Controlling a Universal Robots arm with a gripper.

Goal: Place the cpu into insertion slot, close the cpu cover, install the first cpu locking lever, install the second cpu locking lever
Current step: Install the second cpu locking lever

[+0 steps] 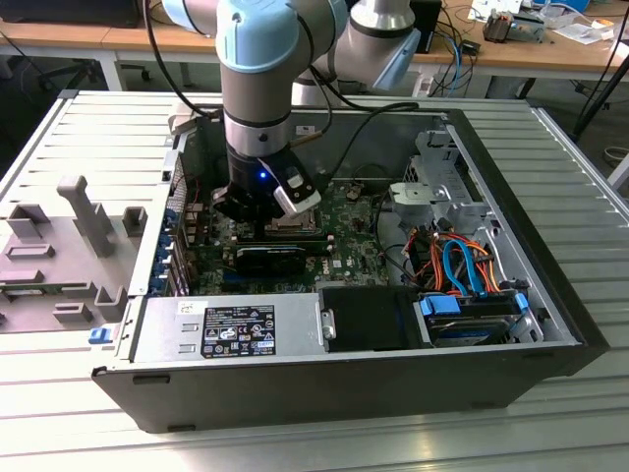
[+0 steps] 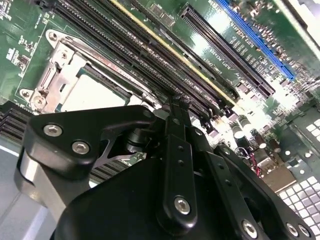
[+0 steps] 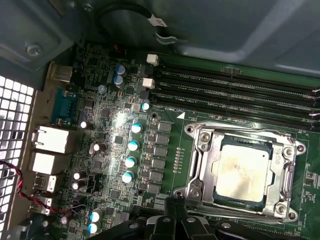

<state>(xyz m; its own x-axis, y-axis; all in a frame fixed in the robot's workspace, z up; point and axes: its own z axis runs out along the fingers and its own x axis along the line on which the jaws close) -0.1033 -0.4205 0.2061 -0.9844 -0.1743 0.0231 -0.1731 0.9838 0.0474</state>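
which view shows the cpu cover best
The first wrist view: the cpu cover lies in full sight there, a silvery frame closed around the cpu. The second wrist view shows part of it behind the gripper. The exterior view shows a small part beneath the arm.

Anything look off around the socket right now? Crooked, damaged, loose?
Nothing stands out. The cpu sits flat and square in the insertion slot, with the cpu cover down around it. The chip's top looks smudged in the first wrist view, no visible damage. The gripper hangs just above the socket area.
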